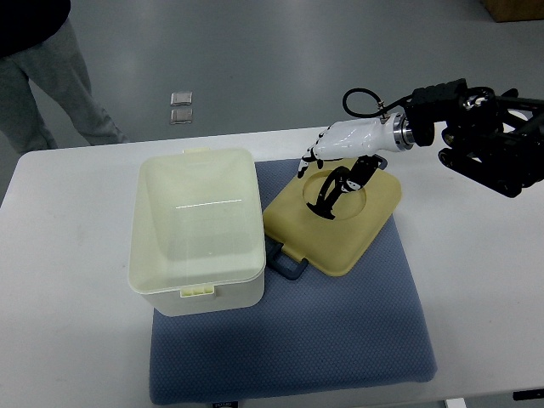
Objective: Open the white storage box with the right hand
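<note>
At the far left, behind the surface (pixel 68 340), a person's legs (pixel 51 93) stand on the floor and take no part in the work. The left hand is not in view.

On the left part of the blue mat (pixel 340 340) stands the white storage box (pixel 197 229). It has no cover on it, and its inside looks empty. Just beside it, to the right, the lid (pixel 340 234) lies flat on the mat with its dark handle (pixel 285 263) near the box.

The right hand (pixel 336 170) is above the far part of the lid, with its arm coming from the right edge. Its fingers (pixel 327 200) are loosely curled and point down to the round hollow of the lid; whether they touch it, I cannot tell.

I judge the opening is already done. What is left is only to take the hand away.
</note>
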